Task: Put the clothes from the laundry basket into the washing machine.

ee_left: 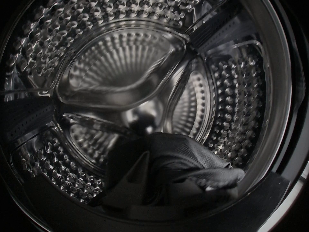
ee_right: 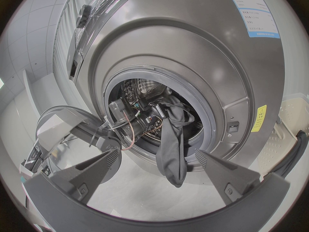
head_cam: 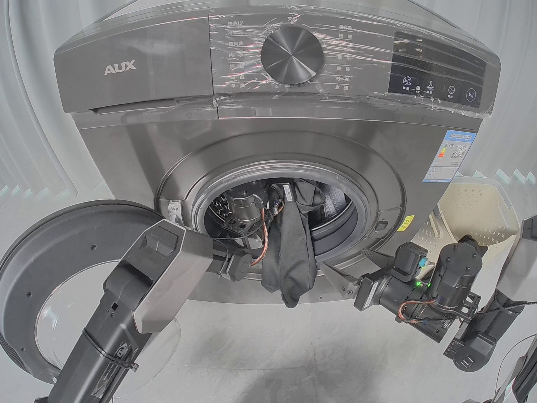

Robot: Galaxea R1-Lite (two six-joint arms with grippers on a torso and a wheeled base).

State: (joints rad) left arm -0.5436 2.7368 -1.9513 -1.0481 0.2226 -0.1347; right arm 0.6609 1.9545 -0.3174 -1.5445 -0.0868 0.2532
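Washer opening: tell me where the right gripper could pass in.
Free: the gap between the garment and the opening's right rim. Crowded: the left arm fills the left side, and the garment hangs out over the middle.

Left arm (head_cam: 159, 267) is lying extended forward, left gripper (head_cam: 279, 194) clamping a black garment (head_cam: 291, 253). Right arm (head_cam: 517, 270) is sitting low, wrist (head_cam: 456, 275) pointing inward, right gripper (ee_right: 156, 152) holding fingers (ee_right: 225, 174) wide apart.
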